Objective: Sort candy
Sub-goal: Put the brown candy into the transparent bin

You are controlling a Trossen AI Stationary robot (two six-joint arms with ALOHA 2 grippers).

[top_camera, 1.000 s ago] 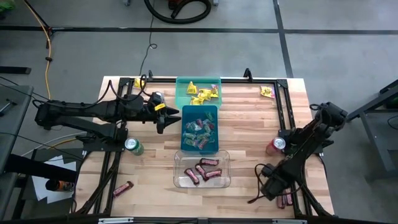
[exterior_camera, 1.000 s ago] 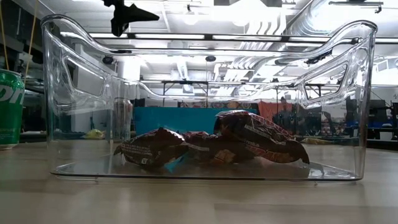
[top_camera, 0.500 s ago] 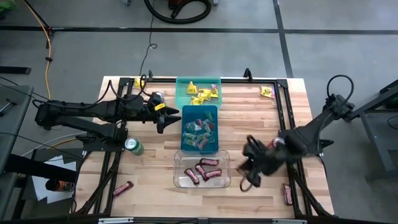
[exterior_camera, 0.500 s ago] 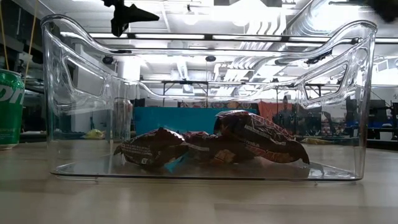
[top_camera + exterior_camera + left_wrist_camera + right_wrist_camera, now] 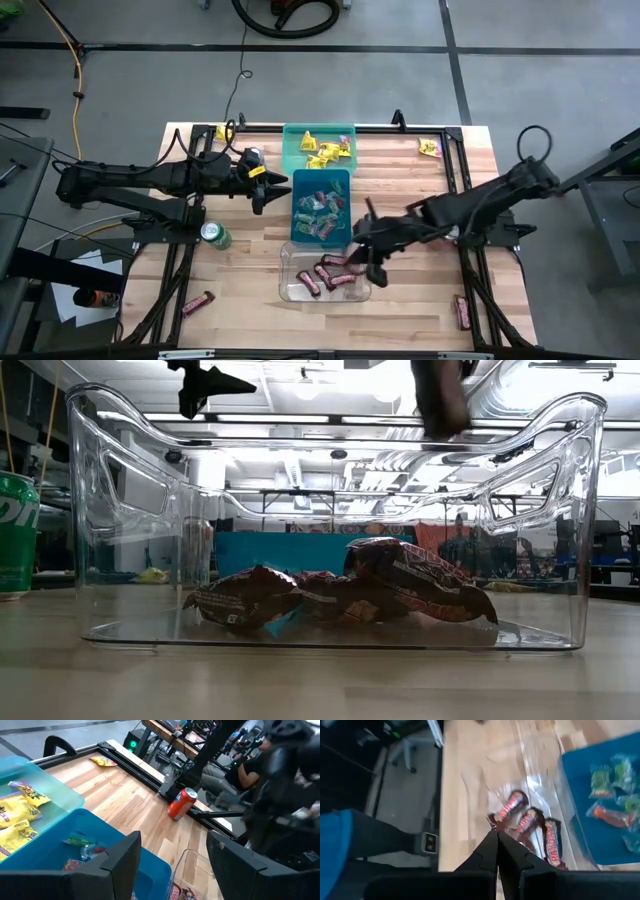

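"PAYDAY" on candy bar (image 5: 553, 842)

Right gripper (image 5: 368, 262) shut, stretched toward table centre; left gripper (image 5: 262, 190) open, hovering just left of the blue bin.

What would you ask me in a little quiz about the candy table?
1. True or false: the right gripper is over the clear bin.
2. Which bin holds the yellow packets? A. the clear bin B. the green bin C. the blue bin
3. Fill in: the can nearest the left gripper is ___.

Key: 1 true; 2 B; 3 green.
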